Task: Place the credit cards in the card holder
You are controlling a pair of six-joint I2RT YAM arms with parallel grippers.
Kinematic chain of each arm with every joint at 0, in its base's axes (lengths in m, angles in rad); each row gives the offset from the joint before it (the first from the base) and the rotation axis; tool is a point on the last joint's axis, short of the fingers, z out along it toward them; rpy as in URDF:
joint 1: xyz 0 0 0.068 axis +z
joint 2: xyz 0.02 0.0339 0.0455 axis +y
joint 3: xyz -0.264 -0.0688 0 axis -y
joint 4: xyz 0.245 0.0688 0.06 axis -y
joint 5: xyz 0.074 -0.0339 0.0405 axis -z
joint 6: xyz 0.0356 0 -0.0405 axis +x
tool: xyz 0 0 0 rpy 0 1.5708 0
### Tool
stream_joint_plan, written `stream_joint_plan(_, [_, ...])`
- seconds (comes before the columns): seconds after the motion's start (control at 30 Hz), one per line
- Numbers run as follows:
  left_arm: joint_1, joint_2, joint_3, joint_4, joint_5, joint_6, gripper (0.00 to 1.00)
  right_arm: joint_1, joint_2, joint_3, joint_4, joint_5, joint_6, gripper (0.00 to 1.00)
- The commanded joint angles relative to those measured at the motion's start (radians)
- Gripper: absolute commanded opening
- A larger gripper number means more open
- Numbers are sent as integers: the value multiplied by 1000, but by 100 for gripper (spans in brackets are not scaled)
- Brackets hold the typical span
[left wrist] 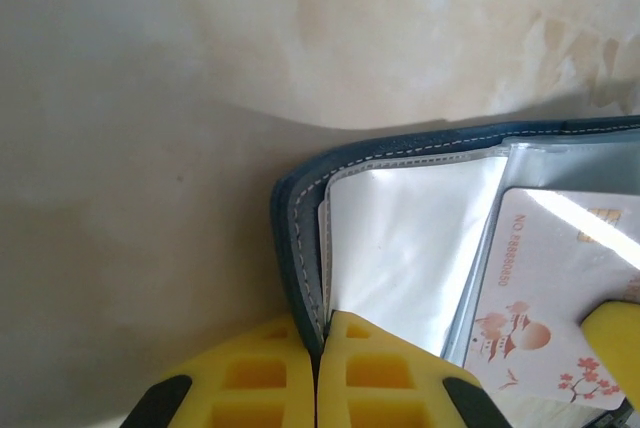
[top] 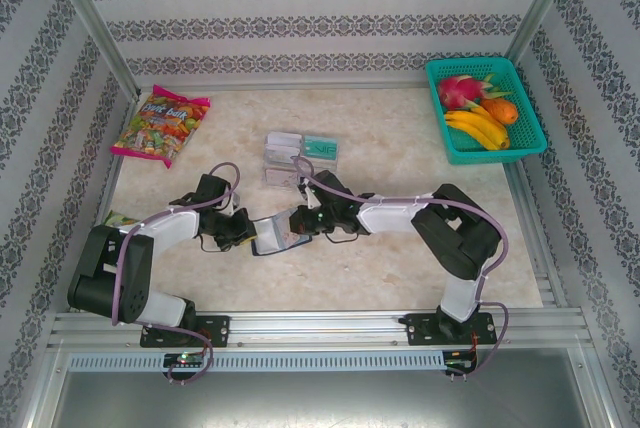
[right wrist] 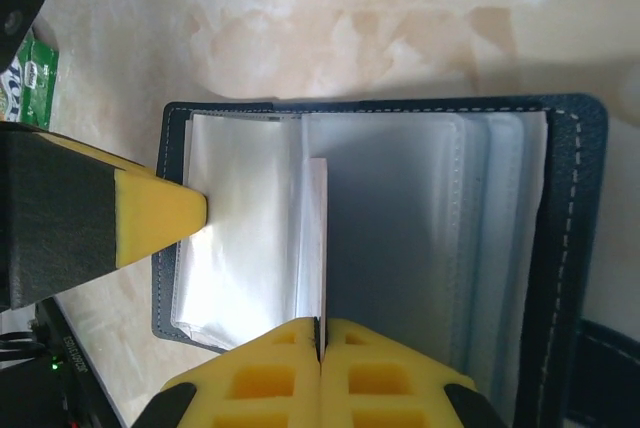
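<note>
card holder [top: 275, 238] lies open on the worktop [top: 400, 268], toward the near edge, a bit left of the middle, between the two hands. navy cover down, clear sleeves facing up.

left hand [top: 246, 230] is at the holder's left edge. in the left wrist view the left hand [left wrist: 320, 333] is clenched, yellow pads pressed together on the stitched rim of the card holder [left wrist: 300, 210], with the first shiny sleeve pinched in too.

right hand [top: 302, 220] reaches in from the right side. in the right wrist view the right hand [right wrist: 320, 328] is clenched on a white card [right wrist: 318, 238], seen nearly edge-on, standing over the middle fold of the card holder [right wrist: 572, 248].

the left wrist view shows the white card [left wrist: 545, 288] face up, red number and blossom print, over the right-hand sleeves, with a yellow fingertip on its right part. cannot tell if its edge is inside a slot.

clear tray [top: 300, 156] sits mid worktop, toward the far edge, with a teal card [top: 322, 148] and pale cards [top: 283, 141] in it.

candy bag [top: 160, 126] in the far left corner, green basket [top: 530, 123] with fruit in the far right corner, green packet [top: 118, 218] at the left edge.
</note>
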Motion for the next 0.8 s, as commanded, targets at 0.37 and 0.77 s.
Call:
stream_joint_plan(0.37, [-8,37,-25,-10,-43,15,0,-10,111,2,129,-107,23,0])
stream_joint_plan(0.77, [-8,27,-18,-29,-42,21,0,-59,130,-64,252,-118,54,0])
